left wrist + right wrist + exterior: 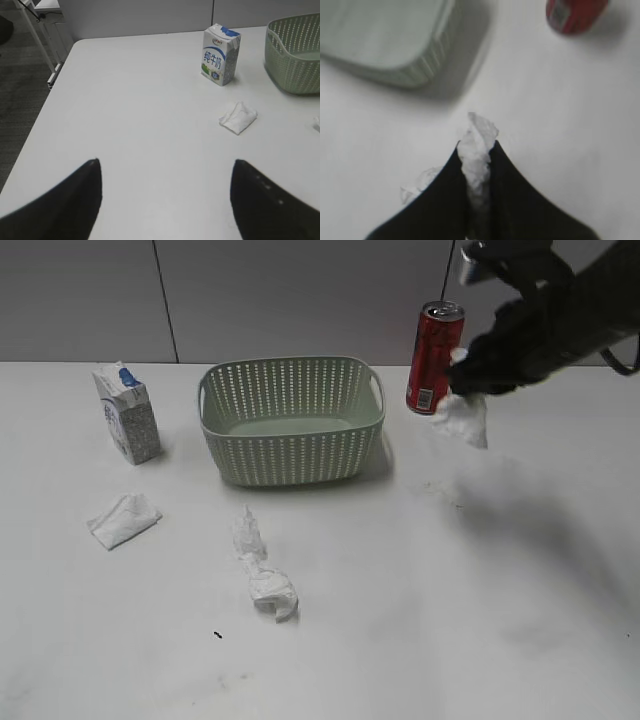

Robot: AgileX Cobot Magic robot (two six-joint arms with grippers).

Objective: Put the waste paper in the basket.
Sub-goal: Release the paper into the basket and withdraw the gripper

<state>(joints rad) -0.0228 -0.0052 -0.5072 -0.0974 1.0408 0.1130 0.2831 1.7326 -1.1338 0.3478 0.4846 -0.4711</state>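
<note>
Nearest the camera, two paper wads lie untouched on the table (450,640): a twisted one (262,570) in front of the basket (290,420) and a flatter one (123,519) to its left, below the milk carton (127,412). The left gripper (165,200) hangs over bare table with its fingers spread wide and nothing between them. Farther back, the right gripper (462,382) is clamped on the third paper wad (464,418), which dangles in the air beside the red can (433,357), to the right of the basket. The right arm comes in from the upper right, angled down and toward the middle. The step in hand seems to be the carry. Next, the wad needs moving left over the basket's rim, clear of the can, before the fingers let go. The basket looks empty so far.
</note>
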